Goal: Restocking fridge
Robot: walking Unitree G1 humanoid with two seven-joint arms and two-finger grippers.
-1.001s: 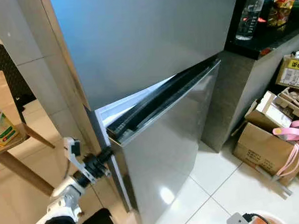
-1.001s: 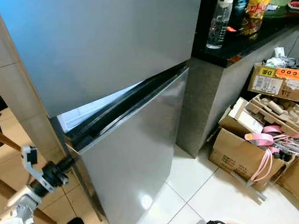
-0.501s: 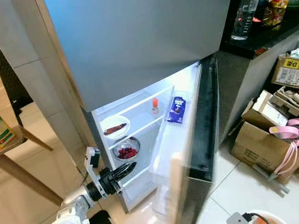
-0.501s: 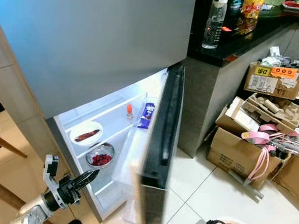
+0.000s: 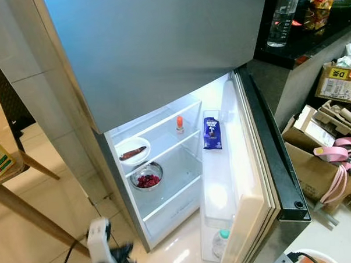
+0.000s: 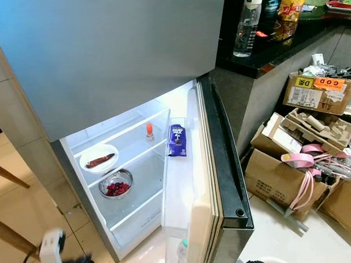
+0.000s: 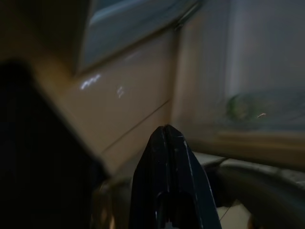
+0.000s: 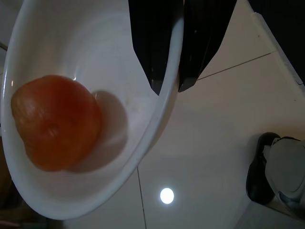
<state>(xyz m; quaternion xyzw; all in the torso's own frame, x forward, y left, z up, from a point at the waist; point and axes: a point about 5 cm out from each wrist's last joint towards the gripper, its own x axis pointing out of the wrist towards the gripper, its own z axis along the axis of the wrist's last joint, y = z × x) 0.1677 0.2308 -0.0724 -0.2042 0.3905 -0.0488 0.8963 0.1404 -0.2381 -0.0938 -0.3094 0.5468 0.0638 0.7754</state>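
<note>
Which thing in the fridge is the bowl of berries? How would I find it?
Look into the open lower part of the fridge. On the second shelf down, below the white plate holding something long and brown, sits a shiny metal bowl. It alone holds dark red berries.

The fridge (image 5: 160, 50) lower door (image 5: 265, 180) stands wide open. A white plate (image 5: 132, 151) and small bottle (image 5: 179, 124) sit on the upper shelf, a berry bowl (image 5: 146, 176) below, a blue carton (image 5: 212, 133) in the door rack.
</note>
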